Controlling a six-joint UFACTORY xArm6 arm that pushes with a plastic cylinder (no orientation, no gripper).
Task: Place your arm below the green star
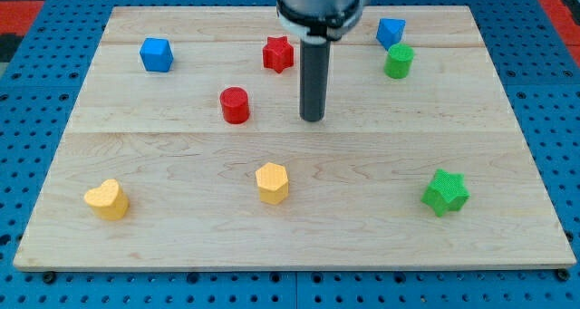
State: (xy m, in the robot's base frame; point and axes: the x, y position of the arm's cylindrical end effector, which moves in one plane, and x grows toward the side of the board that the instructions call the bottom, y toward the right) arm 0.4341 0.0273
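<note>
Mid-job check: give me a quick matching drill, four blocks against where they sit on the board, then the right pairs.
Things:
1. green star
2. blue cube
3. yellow heart
4. red cylinder

Places:
A. view's bottom left
B. just to the view's left of my tip
C. view's bottom right
D. view's top left

Pairs: 1-C, 2-D, 3-A, 4-B.

Open board runs from my tip (313, 119) toward the green star (445, 192) | nearest obstacles: red cylinder (235, 105) at view's left, yellow hexagon (272, 182) below.
</note>
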